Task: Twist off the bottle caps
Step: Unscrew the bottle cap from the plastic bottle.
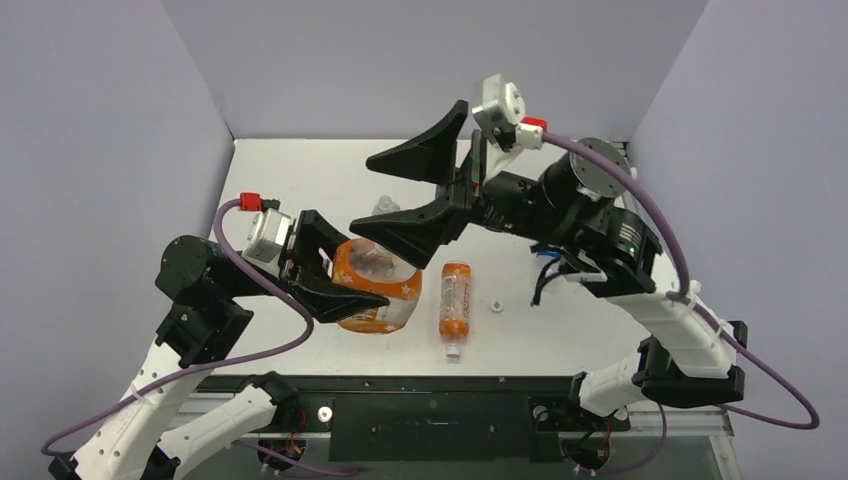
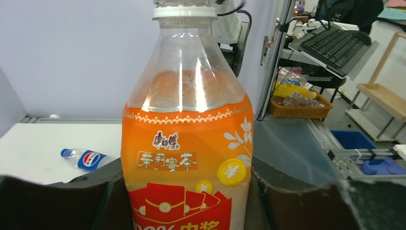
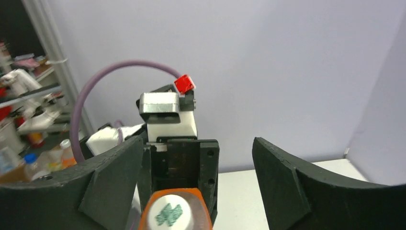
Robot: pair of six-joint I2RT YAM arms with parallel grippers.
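My left gripper (image 1: pixel 365 275) is shut on the wide orange bottle (image 1: pixel 378 290), holding it tilted above the table. In the left wrist view the bottle (image 2: pixel 186 143) fills the space between both fingers, and its white cap (image 2: pixel 184 12) sits on the neck. My right gripper (image 1: pixel 365 195) is open just beyond the bottle's top. From the right wrist the cap with a green mark (image 3: pixel 170 215) shows low between the spread fingers of that gripper (image 3: pixel 198 143), touching neither. A slim orange bottle (image 1: pixel 455 300) lies on the table.
A loose white cap (image 1: pixel 495 303) rests right of the slim bottle. A clear bottle (image 1: pixel 385 205) peeks out behind the right gripper. A Pepsi bottle (image 2: pixel 86 158) lies on the white table (image 1: pixel 300 180). Purple walls close in the left, back and right sides.
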